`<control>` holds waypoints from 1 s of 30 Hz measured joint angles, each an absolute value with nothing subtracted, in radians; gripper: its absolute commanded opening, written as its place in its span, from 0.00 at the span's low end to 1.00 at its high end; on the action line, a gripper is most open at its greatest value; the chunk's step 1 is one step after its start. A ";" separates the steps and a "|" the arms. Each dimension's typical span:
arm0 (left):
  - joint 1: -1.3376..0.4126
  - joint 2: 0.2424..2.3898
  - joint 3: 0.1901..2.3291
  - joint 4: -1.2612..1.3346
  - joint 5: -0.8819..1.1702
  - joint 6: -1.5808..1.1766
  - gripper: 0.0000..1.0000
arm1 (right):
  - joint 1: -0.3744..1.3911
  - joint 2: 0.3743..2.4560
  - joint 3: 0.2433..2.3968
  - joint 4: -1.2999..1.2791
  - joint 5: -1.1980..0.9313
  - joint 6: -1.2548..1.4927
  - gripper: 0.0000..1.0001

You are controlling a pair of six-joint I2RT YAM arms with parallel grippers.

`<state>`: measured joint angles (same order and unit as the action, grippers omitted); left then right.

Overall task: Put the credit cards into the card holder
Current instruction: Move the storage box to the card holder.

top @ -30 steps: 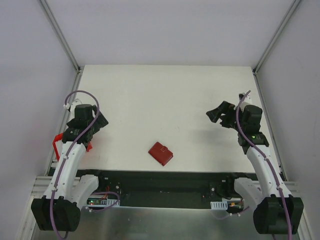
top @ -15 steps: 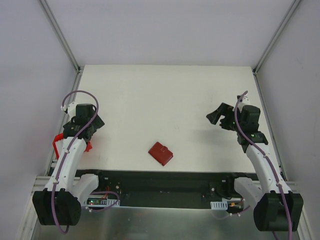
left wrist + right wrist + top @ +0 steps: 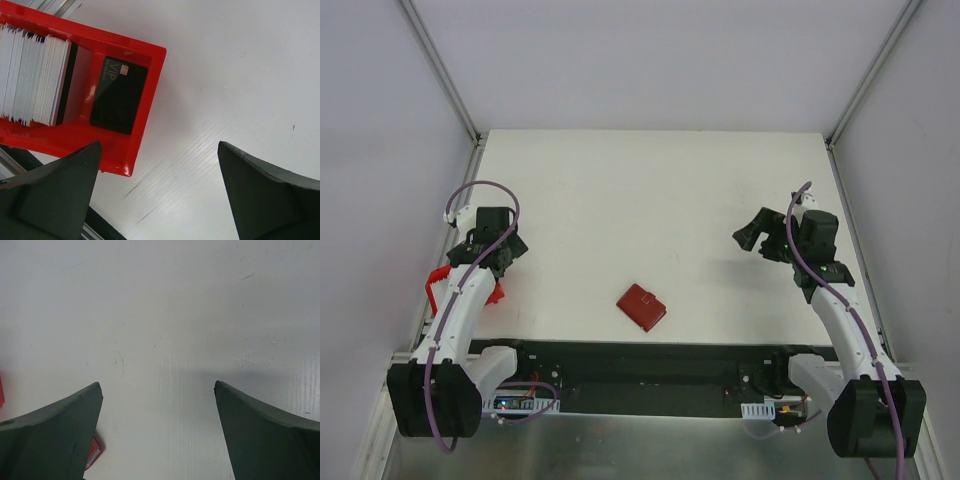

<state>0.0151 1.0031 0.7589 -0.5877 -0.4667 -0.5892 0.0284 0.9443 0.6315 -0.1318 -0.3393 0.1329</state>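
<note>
Card holder (image 3: 642, 307) is lying closed at the lower centre of the overhead view, on the white tabletop (image 3: 650, 190), well apart from both arms. At left, the left jaws are hanging wide apart beside a red bin (image 3: 150, 95) holding stacked pale credit cards (image 3: 30, 75) and a black card (image 3: 118, 95). At right, the right jaws are gaping above the tabletop, gripping nothing.
</note>
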 measured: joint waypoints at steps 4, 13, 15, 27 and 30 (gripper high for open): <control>0.015 1.006 0.759 -0.589 -0.484 -0.593 0.99 | 0.028 0.961 0.632 -0.139 -0.338 0.130 0.96; 0.015 1.060 0.753 -0.590 -0.484 -0.606 0.99 | 0.028 0.964 0.632 -0.148 -0.337 0.126 0.96; 0.015 1.069 0.752 -0.590 -0.485 -0.615 0.99 | 0.028 0.966 0.634 -0.148 -0.338 0.126 0.96; 0.055 1.131 0.746 -0.588 -0.501 -0.620 0.99 | 0.028 0.968 0.635 -0.167 -0.335 0.110 0.96; 0.061 1.164 0.746 -0.587 -0.497 -0.619 0.99 | 0.028 0.970 0.635 -0.173 -0.331 0.103 0.96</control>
